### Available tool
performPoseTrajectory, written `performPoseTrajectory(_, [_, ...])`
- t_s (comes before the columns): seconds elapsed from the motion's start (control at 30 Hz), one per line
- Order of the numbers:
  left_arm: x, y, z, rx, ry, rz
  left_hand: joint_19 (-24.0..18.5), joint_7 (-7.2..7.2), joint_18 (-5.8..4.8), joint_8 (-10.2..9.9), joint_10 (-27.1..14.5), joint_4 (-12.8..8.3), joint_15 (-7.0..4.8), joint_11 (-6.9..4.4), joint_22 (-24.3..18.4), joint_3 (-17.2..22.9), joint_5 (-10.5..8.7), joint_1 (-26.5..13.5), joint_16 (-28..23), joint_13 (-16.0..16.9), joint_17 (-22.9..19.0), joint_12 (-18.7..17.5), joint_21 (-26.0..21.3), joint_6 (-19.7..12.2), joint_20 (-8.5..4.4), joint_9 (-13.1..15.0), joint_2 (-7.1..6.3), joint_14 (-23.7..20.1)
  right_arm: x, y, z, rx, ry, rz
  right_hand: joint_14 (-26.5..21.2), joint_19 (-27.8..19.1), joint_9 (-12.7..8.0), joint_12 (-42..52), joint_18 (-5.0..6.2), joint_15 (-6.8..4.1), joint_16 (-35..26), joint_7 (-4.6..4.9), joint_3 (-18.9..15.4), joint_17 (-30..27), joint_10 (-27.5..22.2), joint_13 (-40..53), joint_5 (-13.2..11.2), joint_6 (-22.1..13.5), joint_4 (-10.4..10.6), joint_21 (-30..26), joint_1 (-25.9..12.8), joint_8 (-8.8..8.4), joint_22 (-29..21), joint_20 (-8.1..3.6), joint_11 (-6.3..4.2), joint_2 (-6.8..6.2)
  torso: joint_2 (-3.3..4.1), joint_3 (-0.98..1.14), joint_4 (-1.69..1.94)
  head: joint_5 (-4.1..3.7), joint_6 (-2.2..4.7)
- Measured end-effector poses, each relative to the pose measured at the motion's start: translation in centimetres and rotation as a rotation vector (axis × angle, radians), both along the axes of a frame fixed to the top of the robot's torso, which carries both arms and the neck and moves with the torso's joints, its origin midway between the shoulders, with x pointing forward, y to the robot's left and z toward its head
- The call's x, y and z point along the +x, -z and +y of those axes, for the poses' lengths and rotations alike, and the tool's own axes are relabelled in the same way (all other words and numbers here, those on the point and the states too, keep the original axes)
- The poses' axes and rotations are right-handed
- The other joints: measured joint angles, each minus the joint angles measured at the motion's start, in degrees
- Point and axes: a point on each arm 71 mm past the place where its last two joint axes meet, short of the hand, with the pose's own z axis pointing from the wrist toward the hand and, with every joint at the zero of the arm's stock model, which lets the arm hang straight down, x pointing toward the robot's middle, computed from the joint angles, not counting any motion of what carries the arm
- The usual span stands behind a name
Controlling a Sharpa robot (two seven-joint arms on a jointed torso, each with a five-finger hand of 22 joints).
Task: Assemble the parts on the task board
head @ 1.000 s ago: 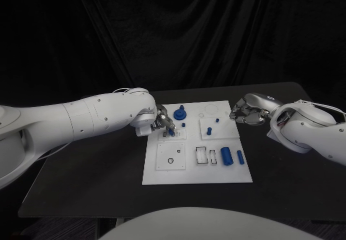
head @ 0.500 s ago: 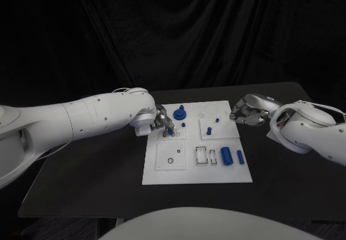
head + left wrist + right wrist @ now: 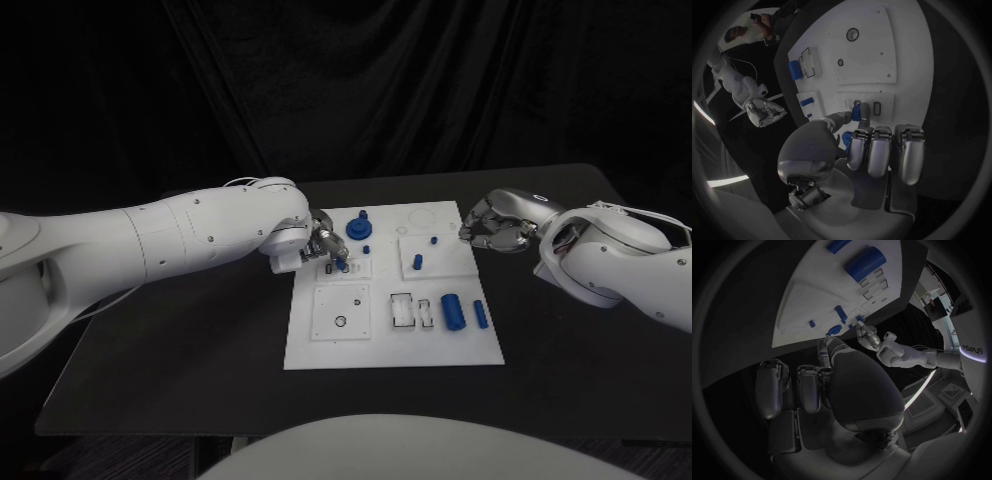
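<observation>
Surfaces as I see them from my station: task board [image 3: 325, 345], white, smooth, matt, looks like plastic; parts, e.g. the large blue cylinder [image 3: 453, 311], smooth plastic-looking, faint sheen; left hand [image 3: 873, 150], silvery metallic look, satin shells with dull highlights; right hand [image 3: 836, 385], same silvery finish, rounded glossy back; arm casings [image 3: 159, 235], white, smooth, glossy, plastic-looking; table [image 3: 188, 340], black, matt; backdrop [image 3: 375, 90], black cloth, hanging in folds

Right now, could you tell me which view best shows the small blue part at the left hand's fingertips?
The left wrist view: the small blue part sits pinched at the left hand's fingertips. The head view shows it tiny and partly hidden; the right wrist view, barely.
</observation>
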Motion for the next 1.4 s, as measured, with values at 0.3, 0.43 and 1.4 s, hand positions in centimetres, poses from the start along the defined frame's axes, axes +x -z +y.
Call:
performPoseTrajectory(0.3, [-0.09, 0.22, -0.07, -0.010, -0.002, -0.004, 0.00, 0.11, 0.00, 0.00, 0.00, 0.00, 0.00, 0.00, 0.00, -0.01, -0.28, 0.20, 0.00, 0.00, 0.00, 0.00, 0.00, 0.10, 0.00, 0.00, 0.20, 0.00, -0.02, 0.09, 0.00, -0.003, 0.001, 0.006, 0.00, 0.00, -0.01, 0.00, 0.00, 0.00, 0.00, 0.00, 0.00, 0.00, 0.00, 0.05, 0.00, 0.00, 0.00, -0.34, 0.22, 0.00, -0.01, 0.00, 0.00, 0.21, -0.04, -0.01, 0.04, -0.13, 0.00])
performPoseTrajectory(0.43, [-0.13, 0.30, -0.06, -0.013, -0.002, -0.003, 0.00, 0.12, 0.00, 0.00, 0.00, 0.00, 0.00, 0.00, 0.00, -0.01, -0.28, 0.20, 0.00, 0.00, 0.00, 0.00, 0.00, 0.11, 0.00, 0.10, 0.20, 0.00, -0.03, 0.12, -0.01, -0.005, 0.002, 0.008, 0.00, 0.00, -0.01, 0.00, 0.00, 0.00, 0.00, 0.00, 0.00, 0.00, 0.00, 0.01, 0.00, 0.00, 0.00, -0.34, 0.22, 0.00, -0.01, 0.00, 0.00, 0.21, -0.05, 0.02, 0.07, -0.14, 0.00])
performPoseTrajectory(1.4, [-0.39, 0.68, -0.07, -0.032, -0.004, -0.007, -0.41, -0.12, 0.00, -0.12, 0.01, 0.01, 0.00, 0.01, 0.00, -0.03, -0.55, 0.29, 0.00, 0.00, 0.00, 0.00, 0.00, 0.09, 0.01, 0.20, 0.29, 0.00, -0.06, 0.41, -0.06, -0.018, 0.007, 0.029, 0.00, 0.00, 0.08, -0.48, 0.92, 0.00, -0.45, 0.00, 0.15, 0.00, 0.00, 0.05, 0.24, 0.00, -0.16, -0.88, 0.20, 0.00, -0.02, 0.00, 0.00, 0.20, -0.02, 0.05, 0.05, 0.07, 0.00])
